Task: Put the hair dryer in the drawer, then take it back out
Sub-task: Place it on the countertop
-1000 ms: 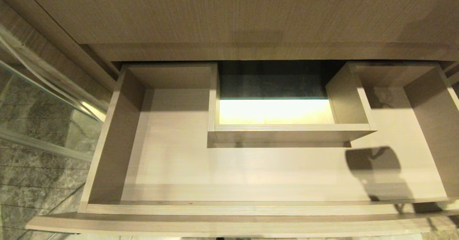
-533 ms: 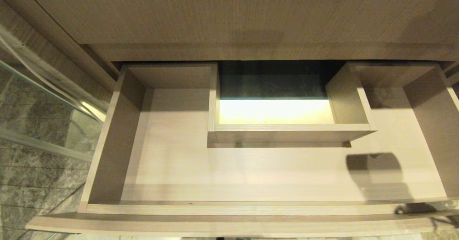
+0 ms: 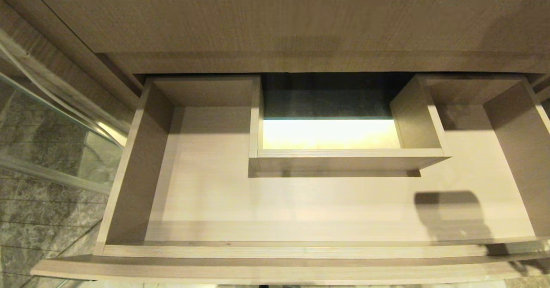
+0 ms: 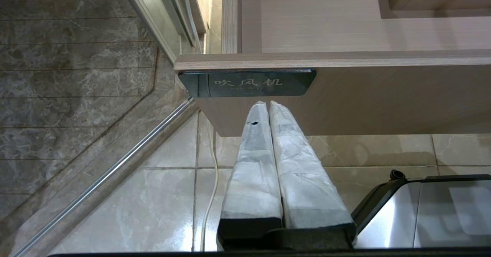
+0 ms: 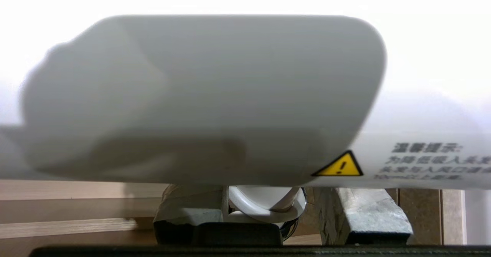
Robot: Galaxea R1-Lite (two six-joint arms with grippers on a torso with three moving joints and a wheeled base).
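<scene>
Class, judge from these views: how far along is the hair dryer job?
Done: the drawer stands open, nothing inside. In hand: the right end effector grips the hair dryer. The left end effector sits shut below the drawer front. Whether stowing already happened cannot be told.

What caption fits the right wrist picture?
Right gripper clamps the white hair dryer near the wooden drawer.

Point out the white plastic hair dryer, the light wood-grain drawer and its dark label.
white plastic hair dryer [image 5: 215, 96], right wrist view, barrel side.
light wood-grain drawer [image 3: 258, 206], head view, bare floor.
dark label [image 4: 247, 83], left wrist view, lettered face.
</scene>
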